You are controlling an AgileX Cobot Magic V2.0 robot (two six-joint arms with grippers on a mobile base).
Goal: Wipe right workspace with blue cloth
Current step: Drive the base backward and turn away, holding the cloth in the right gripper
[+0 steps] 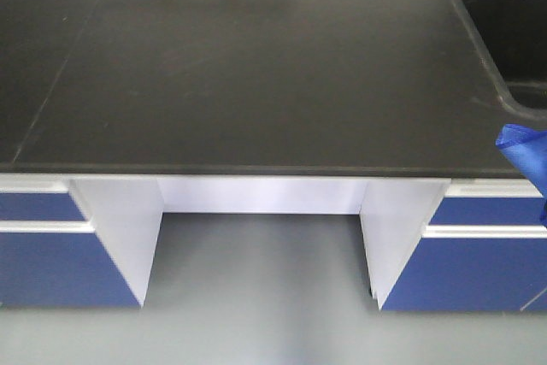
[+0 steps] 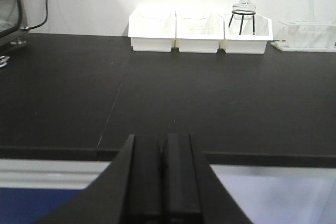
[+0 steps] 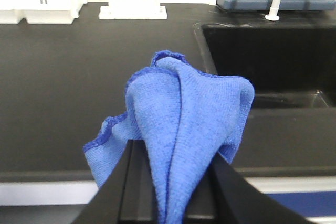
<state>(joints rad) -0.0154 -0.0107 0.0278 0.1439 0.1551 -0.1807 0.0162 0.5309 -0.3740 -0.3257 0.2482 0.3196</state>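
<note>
**Q:** Where is the blue cloth?
**A:** It is bunched up and clamped in the right end effector, over the near edge of the black counter. The sink lies just beyond, to the right.
**Q:** And the left end effector?
**A:** Its fingers are pressed together at the counter's near edge. White trays line the far wall.

Bright, even light puts a faint sheen on the black benchtop; every view is slightly soft.
</note>
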